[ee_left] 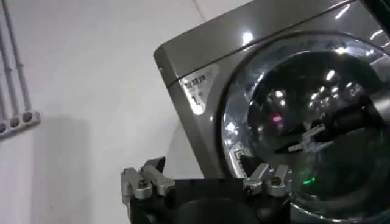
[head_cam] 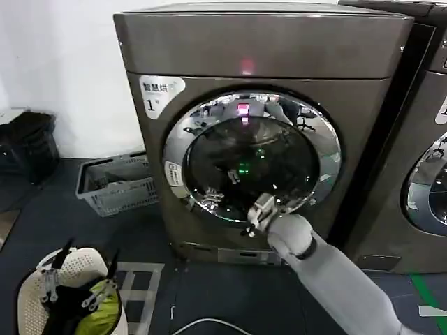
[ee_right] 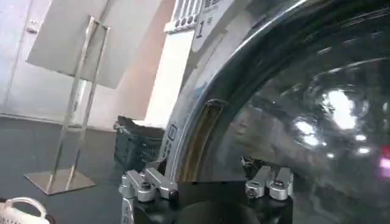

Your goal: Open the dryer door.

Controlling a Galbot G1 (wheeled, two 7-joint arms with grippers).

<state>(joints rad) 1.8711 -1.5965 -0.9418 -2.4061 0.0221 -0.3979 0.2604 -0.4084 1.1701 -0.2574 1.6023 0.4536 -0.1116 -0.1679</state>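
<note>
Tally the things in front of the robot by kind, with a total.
Machines: 2, the "1"-stickered dryer and a partly visible machine
Chrome-ringed doors: 2, the dryer door and the other door
Baskets: 3, grey, white and dark
Grippers: 2, right gripper and left gripper
Total: 9

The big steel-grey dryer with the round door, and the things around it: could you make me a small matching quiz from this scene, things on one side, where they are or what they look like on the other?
Things:
1. round chrome-ringed dryer door
2. grey plastic laundry basket
3. right end effector
4. white sticker marked "1"

Descriptions:
A. at the door's lower rim
B. on the floor left of the dryer
C. shut against the dryer front
D. on the dryer front, above and left of the door

Pairs: 1-C, 2-B, 3-A, 4-D
</note>
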